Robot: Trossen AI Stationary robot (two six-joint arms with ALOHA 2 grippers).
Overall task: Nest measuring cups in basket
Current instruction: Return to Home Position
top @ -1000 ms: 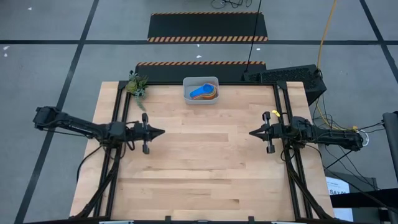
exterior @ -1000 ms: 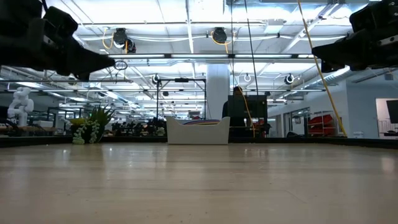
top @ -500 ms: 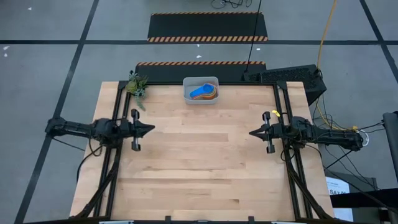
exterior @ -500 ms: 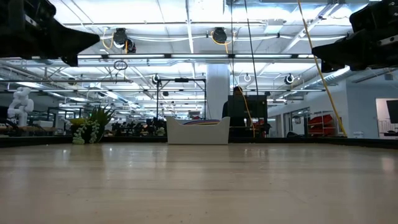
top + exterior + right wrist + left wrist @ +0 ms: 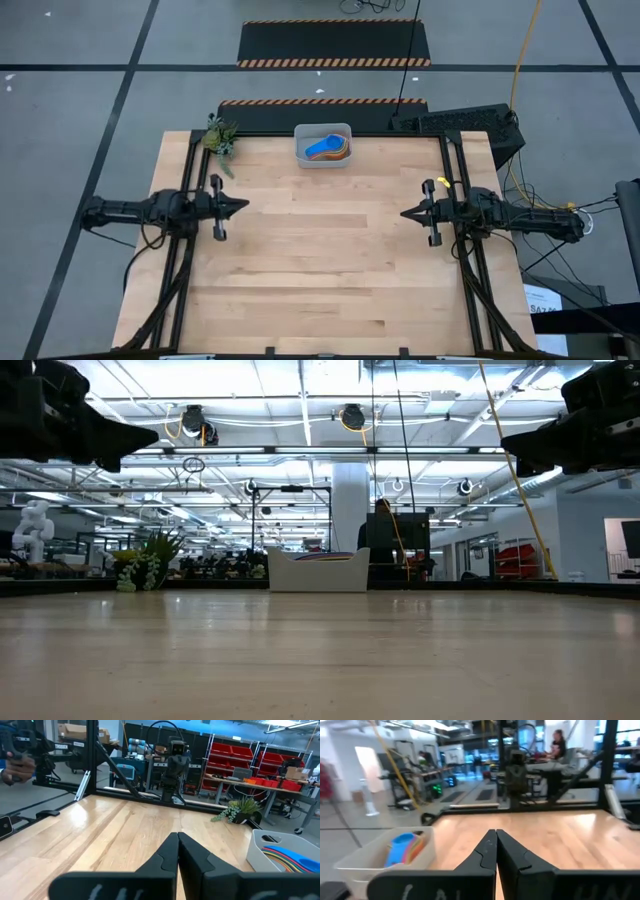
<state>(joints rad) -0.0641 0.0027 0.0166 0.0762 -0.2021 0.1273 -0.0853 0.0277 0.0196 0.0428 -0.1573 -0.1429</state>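
The pale grey-white basket point(image 5: 323, 146) stands on its base at the table's far edge, middle. The measuring cups point(image 5: 328, 149) lie stacked inside it, a blue one on top, with orange, red and yellow rims showing underneath. In the left wrist view the basket point(image 5: 385, 857) and the cups point(image 5: 402, 850) show close by; in the right wrist view the basket point(image 5: 285, 852) shows with the cups point(image 5: 290, 857). My left gripper point(image 5: 244, 207) hovers shut over the table's left side, and my right gripper point(image 5: 404, 214) hovers shut over its right side. Both are empty.
A small green plant point(image 5: 220, 135) stands at the table's far left corner. Black frame rails point(image 5: 195, 170) run along the left and right sides of the table. The wooden top point(image 5: 320, 260) between the two arms is bare. A person point(image 5: 557, 742) sits beyond the table.
My left arm has drawn back toward the table's left edge and slightly toward the far edge, its gripper staying shut. My right arm has kept still. The basket and cups have not moved.
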